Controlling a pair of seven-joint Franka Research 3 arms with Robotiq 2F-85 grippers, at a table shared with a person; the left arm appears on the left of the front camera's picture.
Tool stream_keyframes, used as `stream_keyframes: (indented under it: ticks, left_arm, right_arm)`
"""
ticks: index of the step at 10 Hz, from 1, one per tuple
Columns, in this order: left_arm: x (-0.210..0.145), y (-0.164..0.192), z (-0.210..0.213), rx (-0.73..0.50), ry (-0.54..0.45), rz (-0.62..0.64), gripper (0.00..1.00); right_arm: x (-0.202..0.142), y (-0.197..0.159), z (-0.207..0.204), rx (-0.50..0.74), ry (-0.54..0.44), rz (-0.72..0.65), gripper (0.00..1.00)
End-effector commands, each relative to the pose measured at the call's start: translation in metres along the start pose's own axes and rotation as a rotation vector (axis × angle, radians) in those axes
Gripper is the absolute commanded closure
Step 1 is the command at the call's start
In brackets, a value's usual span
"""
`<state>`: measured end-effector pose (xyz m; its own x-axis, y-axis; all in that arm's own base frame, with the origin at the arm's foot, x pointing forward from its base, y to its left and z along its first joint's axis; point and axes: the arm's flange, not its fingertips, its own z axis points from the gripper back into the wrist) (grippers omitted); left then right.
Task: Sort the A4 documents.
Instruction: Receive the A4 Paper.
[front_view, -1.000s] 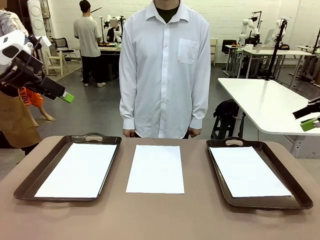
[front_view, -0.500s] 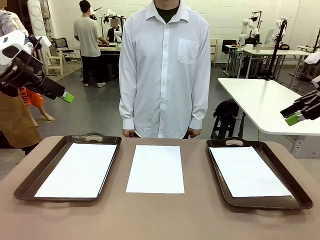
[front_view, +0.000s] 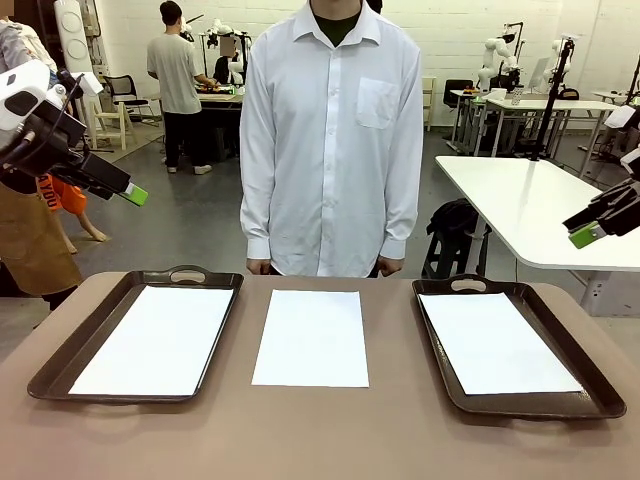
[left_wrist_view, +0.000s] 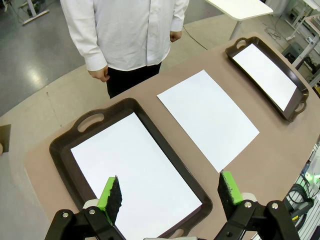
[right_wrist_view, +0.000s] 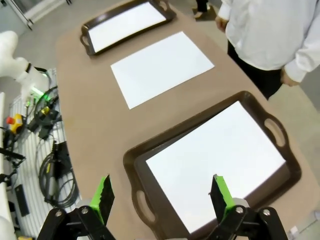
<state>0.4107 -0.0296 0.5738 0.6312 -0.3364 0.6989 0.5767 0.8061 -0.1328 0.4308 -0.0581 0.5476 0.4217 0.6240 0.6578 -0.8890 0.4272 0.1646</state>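
Observation:
Three white A4 documents lie flat. One sheet (front_view: 150, 340) fills the left dark brown tray (front_view: 58, 362), one (front_view: 311, 337) lies bare on the table's middle, and one (front_view: 497, 343) lies in the right tray (front_view: 592, 368). My left gripper (front_view: 135, 194) hangs high off the table's left side, open and empty. From its wrist view the left gripper (left_wrist_view: 170, 192) hovers over the tray sheet (left_wrist_view: 131, 160), with the middle sheet (left_wrist_view: 207, 117) beyond. My right gripper (front_view: 588, 234) hangs high at the right edge, open. The right gripper (right_wrist_view: 162, 195) looks down on its tray sheet (right_wrist_view: 215, 160).
A person in a white shirt (front_view: 330, 140) stands at the table's far edge, hands down by the sides. A white table (front_view: 530, 205) stands behind on the right. Brown tabletop (front_view: 320, 430) lies bare in front of the trays.
My right gripper has come a little inward from the picture's right edge. The left arm, the sheets and the trays have stayed put.

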Motion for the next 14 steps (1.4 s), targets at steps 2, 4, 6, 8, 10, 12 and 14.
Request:
stream_keyframes:
  ticks: [2, 4, 6, 8, 10, 12, 14]
  left_arm:
    - [-0.0002, -0.0007, -0.0002, 0.005, 0.002, -0.002, 0.0]
    - [-0.0002, -0.0007, -0.0002, 0.005, 0.002, -0.002, 0.0]
    - [-0.0002, -0.0007, -0.0002, 0.005, 0.002, -0.002, 0.0]
    - [-0.0002, -0.0007, -0.0002, 0.005, 0.002, -0.002, 0.0]
    - [-0.0002, -0.0007, -0.0002, 0.005, 0.002, -0.002, 0.0]
    - [-0.0002, -0.0007, -0.0002, 0.005, 0.002, -0.002, 0.0]
    - [-0.0002, -0.0007, -0.0002, 0.005, 0.002, -0.002, 0.0]
  right_arm:
    - [0.0027, 0.0019, 0.0, 0.002, -0.008, 0.003, 0.0]
    - [0.0027, 0.0019, 0.0, 0.002, -0.008, 0.003, 0.0]
    - [0.0027, 0.0019, 0.0, 0.002, -0.008, 0.003, 0.0]
    - [0.0027, 0.0019, 0.0, 0.002, -0.008, 0.003, 0.0]
    - [0.0027, 0.0019, 0.0, 0.002, -0.008, 0.003, 0.0]
    - [0.0027, 0.0019, 0.0, 0.002, -0.008, 0.003, 0.0]
    - [0.0027, 0.0019, 0.0, 0.002, -0.008, 0.003, 0.0]
